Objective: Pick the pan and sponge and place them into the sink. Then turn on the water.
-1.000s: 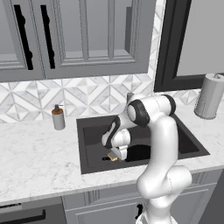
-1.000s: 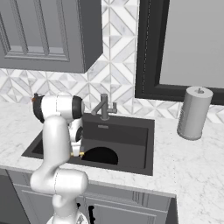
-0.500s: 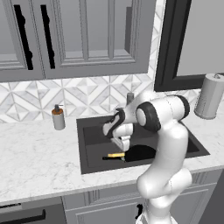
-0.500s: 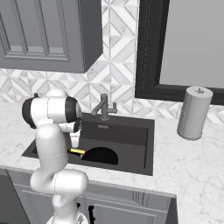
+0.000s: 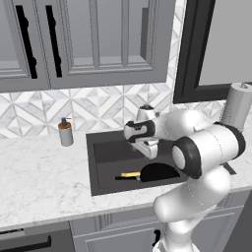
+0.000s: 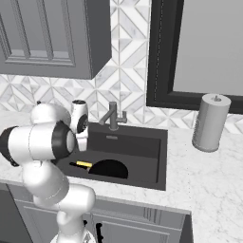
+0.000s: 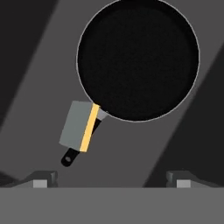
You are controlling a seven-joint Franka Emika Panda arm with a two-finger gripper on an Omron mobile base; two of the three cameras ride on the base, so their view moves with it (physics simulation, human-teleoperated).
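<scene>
The black pan point(image 7: 138, 59) lies flat on the floor of the dark grey sink point(image 7: 183, 140). The grey-green sponge point(image 7: 78, 126), yellow edge showing, rests across the pan's thin handle point(image 7: 68, 158). My gripper point(image 7: 111, 179) hangs open above them with nothing between its fingertips point(image 7: 43, 178). From the left base view, the gripper point(image 5: 146, 147) is over the sink point(image 5: 110, 152), above the sponge point(image 5: 130, 174) and the pan point(image 5: 160, 172). From the right base view, the sponge point(image 6: 84, 164) and the pan point(image 6: 109, 169) lie in the sink's point(image 6: 142, 147) near left part. The grey faucet point(image 6: 113, 116) stands behind it; no water runs.
An orange-topped soap dispenser point(image 5: 65, 133) stands on the marble counter left of the sink. A grey paper towel roll point(image 6: 211, 122) stands on the counter to the right. Cabinets hang above the backsplash, and a dark-framed window is at the right.
The gripper opened wide and let go of the sponge, which now lies on the pan's handle. The hand has risen from low in the sink.
</scene>
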